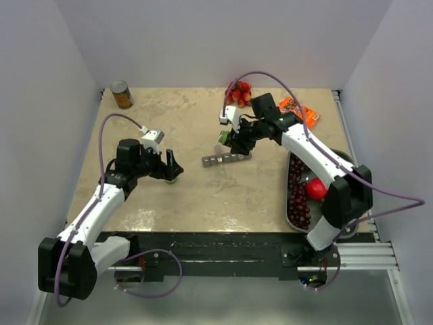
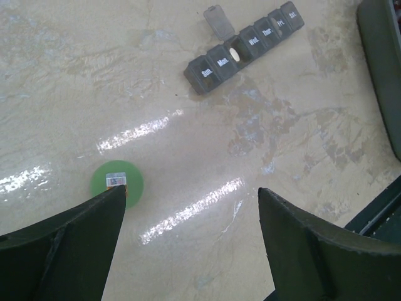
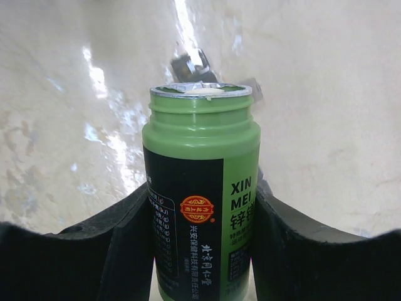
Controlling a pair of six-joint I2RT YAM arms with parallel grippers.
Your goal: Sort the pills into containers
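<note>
While my right gripper is clamped on the small green plastic bottle, the top view places that bottle just beyond the narrow dark-grey plastic strip of lidded compartments. My left gripper sits well to the strip's left, by the round green cap.

Left wrist view: my left gripper is spread and empty. Here I see one raised lid and a white pill in that compartment of the strip; the other lids are shut.

Right wrist view: my right gripper hugs the bottle. Only here is the uncapped mouth visible, with something white at its rim. The bottle hides most of the strip.

Hazard: over-tipping could release several pills onto shut lids, from which they would roll away.
</note>
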